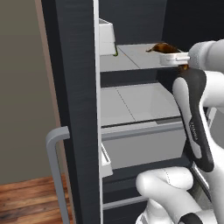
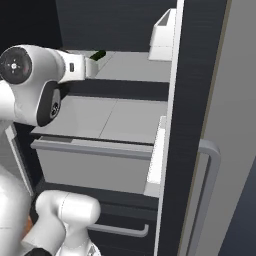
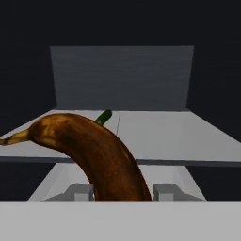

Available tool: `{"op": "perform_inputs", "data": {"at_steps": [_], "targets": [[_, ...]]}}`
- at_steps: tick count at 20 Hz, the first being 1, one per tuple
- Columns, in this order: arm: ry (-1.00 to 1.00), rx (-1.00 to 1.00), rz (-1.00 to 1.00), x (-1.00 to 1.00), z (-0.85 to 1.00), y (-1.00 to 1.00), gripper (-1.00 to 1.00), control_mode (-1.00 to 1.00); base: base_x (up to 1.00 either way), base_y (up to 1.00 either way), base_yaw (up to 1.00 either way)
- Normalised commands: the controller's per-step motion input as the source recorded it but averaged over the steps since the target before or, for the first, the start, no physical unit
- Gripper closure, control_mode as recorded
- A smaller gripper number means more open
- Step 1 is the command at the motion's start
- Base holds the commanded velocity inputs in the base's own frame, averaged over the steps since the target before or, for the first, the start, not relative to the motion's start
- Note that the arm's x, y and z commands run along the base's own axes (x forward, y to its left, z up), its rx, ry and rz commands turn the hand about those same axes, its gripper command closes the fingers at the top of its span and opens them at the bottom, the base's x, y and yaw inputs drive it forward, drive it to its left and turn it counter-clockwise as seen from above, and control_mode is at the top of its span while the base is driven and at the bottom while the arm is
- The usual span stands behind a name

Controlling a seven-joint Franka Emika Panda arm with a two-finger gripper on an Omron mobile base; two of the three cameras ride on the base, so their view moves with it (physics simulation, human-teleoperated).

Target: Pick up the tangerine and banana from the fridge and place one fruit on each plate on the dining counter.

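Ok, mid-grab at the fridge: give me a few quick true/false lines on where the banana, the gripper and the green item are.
1. The banana sits between the gripper fingers. True.
2. The fridge door is closed. False: it stands open, shelves exposed.
3. A small green item lies on the upper shelf behind the banana. True.
4. The banana is bright yellow. False: it is dark brown-orange.
5. The banana is in the lower drawer. False: it is at upper-shelf level.
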Motion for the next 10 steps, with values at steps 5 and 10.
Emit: {"op": "perform_inputs", "data": {"at_steps": [5, 10], "targets": [[-0.05, 0.0, -0.02, -1.0, -0.14, 0.0, 1.0, -1.0, 0.0, 0.0, 0.0], [-0.09, 0.0, -0.08, -1.0, -0.34, 0.0, 1.0, -1.0, 0.0, 0.0, 0.0]]}}
